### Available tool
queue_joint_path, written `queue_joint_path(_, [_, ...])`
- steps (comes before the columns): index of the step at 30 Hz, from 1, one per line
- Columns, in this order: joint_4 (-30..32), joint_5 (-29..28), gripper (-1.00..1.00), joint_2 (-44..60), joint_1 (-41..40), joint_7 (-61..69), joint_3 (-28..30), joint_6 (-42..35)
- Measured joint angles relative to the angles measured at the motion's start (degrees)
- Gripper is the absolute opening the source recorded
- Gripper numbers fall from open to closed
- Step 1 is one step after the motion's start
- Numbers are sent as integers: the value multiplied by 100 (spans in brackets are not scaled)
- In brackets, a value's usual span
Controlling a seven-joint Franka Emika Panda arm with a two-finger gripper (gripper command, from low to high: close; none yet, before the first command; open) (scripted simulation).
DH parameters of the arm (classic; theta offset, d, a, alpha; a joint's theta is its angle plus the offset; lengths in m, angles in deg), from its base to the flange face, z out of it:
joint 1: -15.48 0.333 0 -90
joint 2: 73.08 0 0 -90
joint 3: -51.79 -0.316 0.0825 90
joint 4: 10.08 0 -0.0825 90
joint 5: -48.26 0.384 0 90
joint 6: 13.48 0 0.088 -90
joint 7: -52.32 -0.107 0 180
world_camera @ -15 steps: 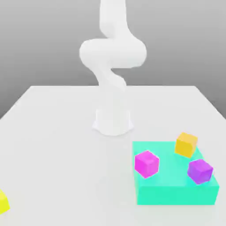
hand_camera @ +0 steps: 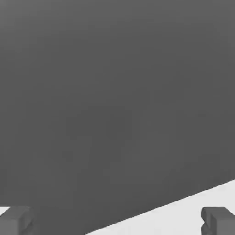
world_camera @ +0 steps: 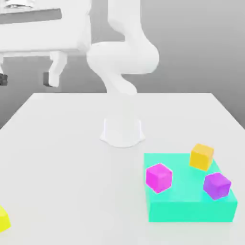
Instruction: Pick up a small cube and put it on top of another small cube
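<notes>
four small cubes in play, and nearest us the yellow cube (world_camera: 4,219) sits at the exterior view's left edge, partly cut off, down on the pale worktop (world_camera: 81,167), well apart from the rest. over to the exterior view's right, the green block (world_camera: 191,211) carries three more: the magenta cube (world_camera: 159,178), the purple cube (world_camera: 217,185) and, farther back, the orange cube (world_camera: 202,157). up above all of it, the end effector (world_camera: 27,80) hangs high on the exterior view's left, its two fingers spread wide with nothing between them. so it's the approach, by my reading, the pick still to be made! the next move calls for travel over to that yellow cube, squaring the fingers to its faces, then a straight drop before closing. behind, the arm's base (world_camera: 122,131) stands upright on the worktop.
</notes>
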Motion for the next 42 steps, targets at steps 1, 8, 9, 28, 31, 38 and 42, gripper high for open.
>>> queue_joint_path(1, [-11, 51, 0, 210, -51, 16, 63, 56])
queue_joint_path(8, [-93, 477, 0, 1690, -623, 176, 298, 438])
queue_joint_path(9, [-105, 540, 0, 1902, -685, 201, 323, 491])
queue_joint_path(28, [-358, 1198, -100, 3975, -1464, 540, 131, 1367])
queue_joint_path(31, [-217, 963, -100, 3412, -1300, 371, 336, 949])
queue_joint_path(38, [597, 782, -100, 2108, -334, 316, -481, 542])
queue_joint_path(42, [1099, 760, -100, 1391, 340, 351, -1043, 360])
